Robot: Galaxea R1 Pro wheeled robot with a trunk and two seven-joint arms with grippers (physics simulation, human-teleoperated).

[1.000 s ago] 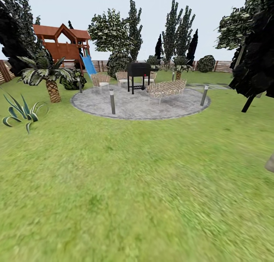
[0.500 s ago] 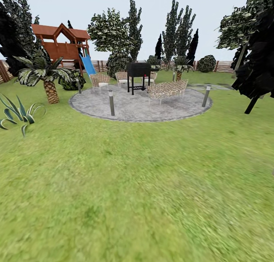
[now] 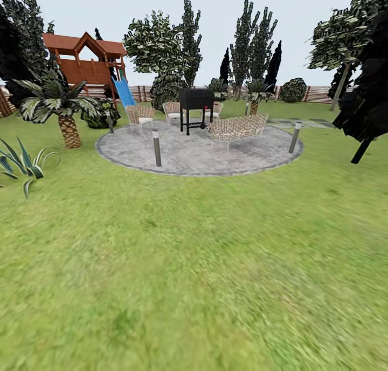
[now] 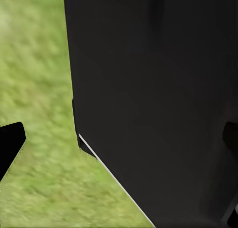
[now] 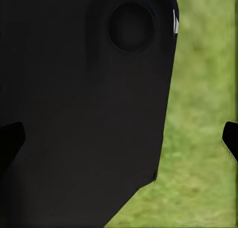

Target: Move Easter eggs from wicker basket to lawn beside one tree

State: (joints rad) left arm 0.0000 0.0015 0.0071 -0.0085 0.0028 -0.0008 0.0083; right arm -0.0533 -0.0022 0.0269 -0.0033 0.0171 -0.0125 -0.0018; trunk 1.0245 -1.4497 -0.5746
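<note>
Stage: the robot looks to be travelling across the garden; no egg or basket is in sight, so their whereabouts cannot be told from here.
Lawn: the lawn (image 3: 194,274) spreads wide and bare in front of the head camera, right up to a round paved patch (image 3: 199,150).
Paved patch: a black grill (image 3: 196,108), a woven sofa (image 3: 237,127) and chairs stand on it, with short lamp posts (image 3: 157,147) at its rim, set out as a sitting area.
Surroundings: a palm (image 3: 59,108) and a wooden playhouse (image 3: 86,61) with a blue slide lie to the left; a black-trunked tree (image 3: 369,101) stands at the right edge.
Left hand: its fingertips (image 4: 11,146) sit wide apart at the picture edges, spread and holding nothing; a dark body panel (image 4: 158,99) lies between, probably because the arm is tucked in for driving.
Right hand: its fingertips (image 5: 231,138) are likewise spread, empty, facing a dark panel (image 5: 84,104) with grass beyond.
</note>
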